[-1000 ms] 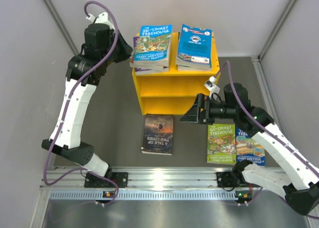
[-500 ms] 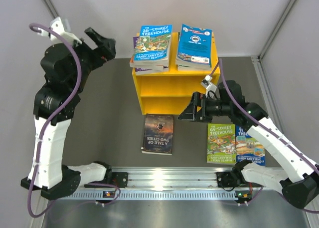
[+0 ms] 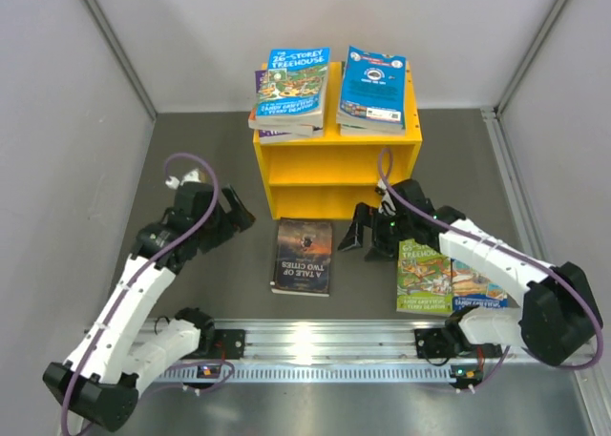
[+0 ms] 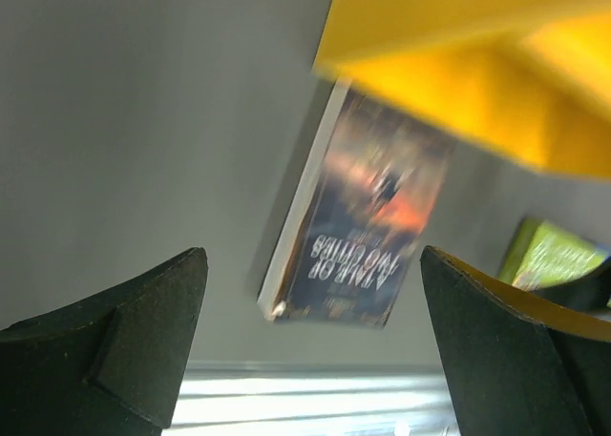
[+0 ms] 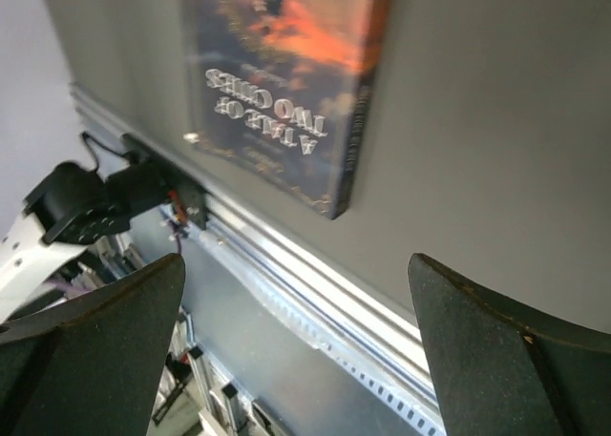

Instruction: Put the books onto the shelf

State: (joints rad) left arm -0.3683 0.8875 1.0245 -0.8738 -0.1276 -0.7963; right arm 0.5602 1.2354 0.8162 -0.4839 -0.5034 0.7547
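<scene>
The yellow shelf [image 3: 334, 174] carries two stacks of books on its flat top, a left stack [image 3: 291, 88] and a right stack [image 3: 374, 91]. A dark book [image 3: 304, 256] lies flat on the table in front of it. A green book [image 3: 424, 274] and a blue book [image 3: 480, 285] lie to the right, partly under my right arm. My left gripper [image 3: 238, 211] is open, low and left of the dark book [image 4: 368, 226], apart from it. My right gripper [image 3: 363, 238] is open just right of that book [image 5: 277, 73], with nothing between its fingers [image 5: 516, 360].
Both shelf compartments [image 3: 329, 159] look bare from above. The aluminium rail [image 3: 325, 339] with the arm bases runs along the near edge. Grey walls close in left, right and behind. The shelf shows at the top of the left wrist camera's view.
My left gripper opened at the left stack on the shelf top, then swung down toward the table left of the dark book. My right gripper dropped lower toward that book.
</scene>
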